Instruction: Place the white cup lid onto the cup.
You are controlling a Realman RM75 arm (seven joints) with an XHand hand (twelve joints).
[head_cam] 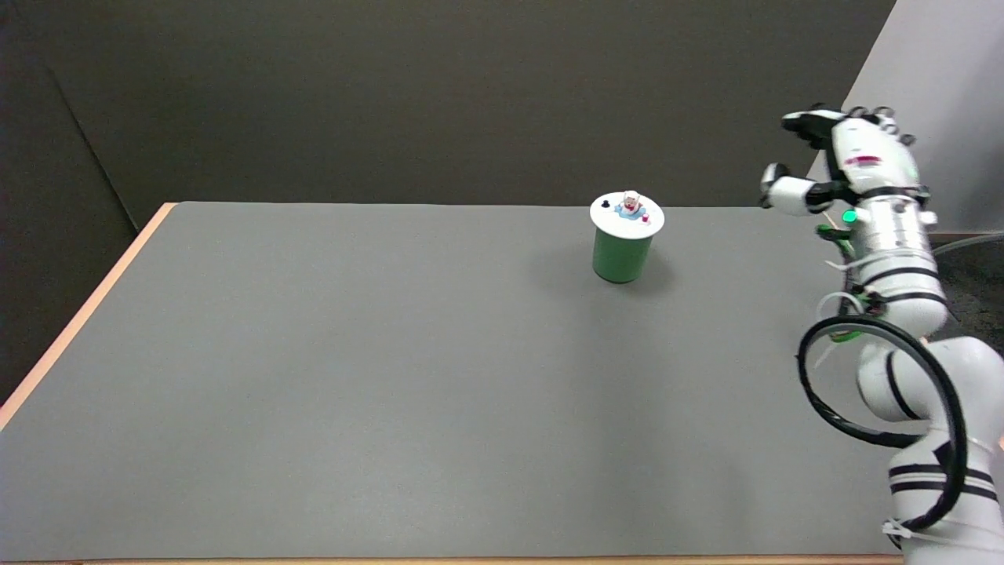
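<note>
**Lid seated on cup; right hand raised and empty**

Right of centre toward the far edge of the table stands a small green cup (621,255) with smooth, slightly tapering matte walls. Its mouth is covered by a round white cup lid (627,215), a flat disc that overhangs the cup's rim a little all the way round. On the lid's top sit a tiny pale figurine (631,202) on a light-blue patch, a small black knob to its left, and a small red dot to its right; finer detail is too small to tell. The cup casts a soft shadow on the grey tabletop (353,377), a smooth matte sheet edged by a pale wooden border (86,310) along its left side.

At the right of the view, the robot's right hand (831,161), glossy white shells over black parts, is held in the air above the table's far right corner, well apart from the cup. Its fingers are spread apart, thumb reaching toward the cup's side, and it holds and touches nothing. A looped black cable (812,396) hangs beside the white, black-banded arm (902,259).
</note>
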